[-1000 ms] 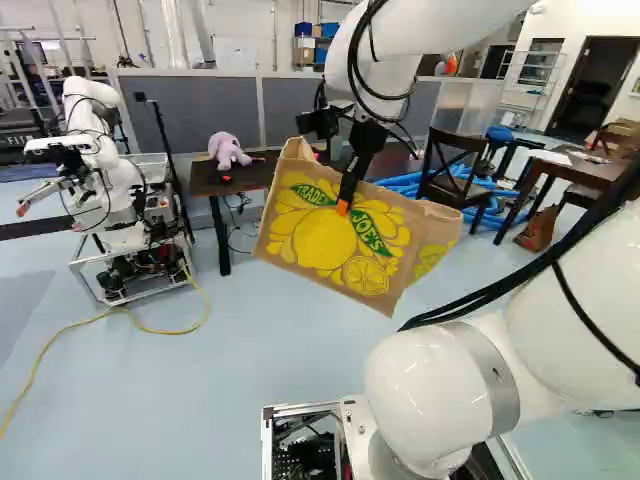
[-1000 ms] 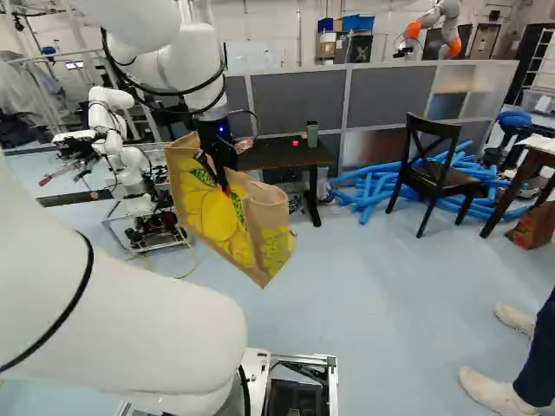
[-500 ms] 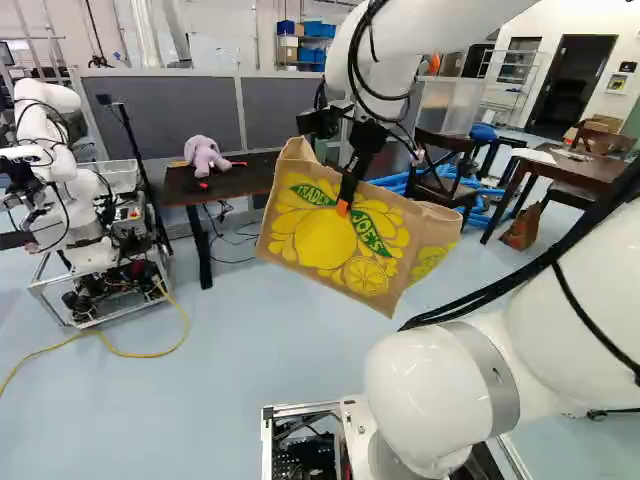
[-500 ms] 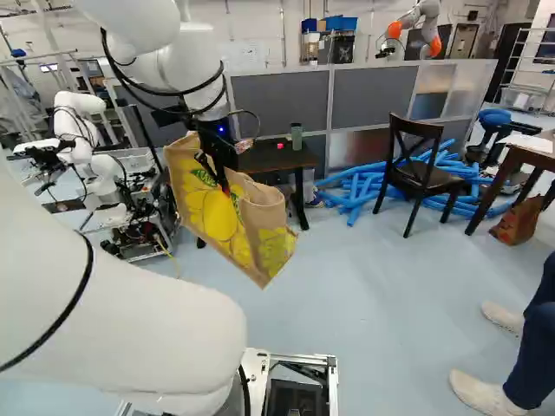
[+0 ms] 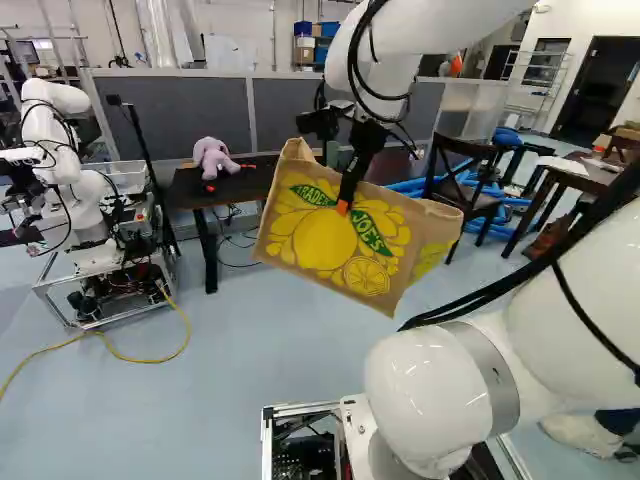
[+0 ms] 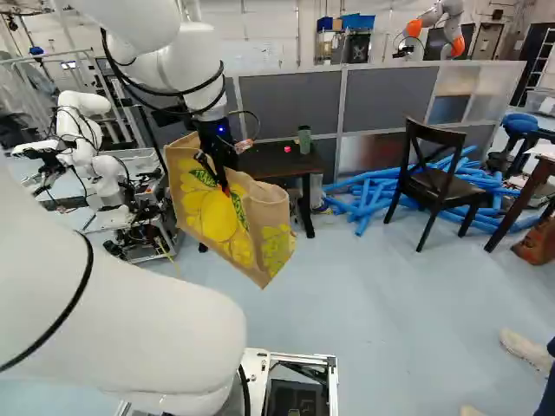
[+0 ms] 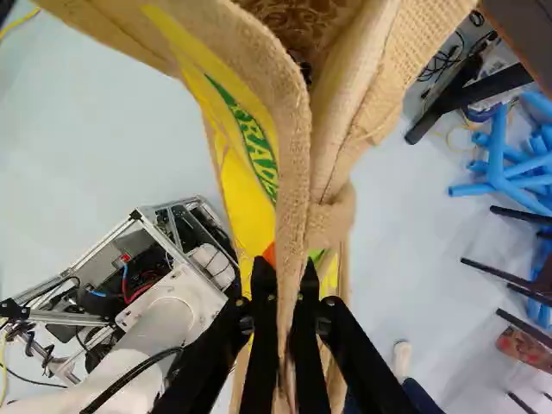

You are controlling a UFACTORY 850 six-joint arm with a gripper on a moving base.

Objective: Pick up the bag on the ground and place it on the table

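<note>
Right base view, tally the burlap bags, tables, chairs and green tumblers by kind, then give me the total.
Burlap bag: 1
Tables: 2, the dark table behind the bag and the brown table at the right edge
Wooden chair: 1
Green tumbler: 1
Total: 5
</note>
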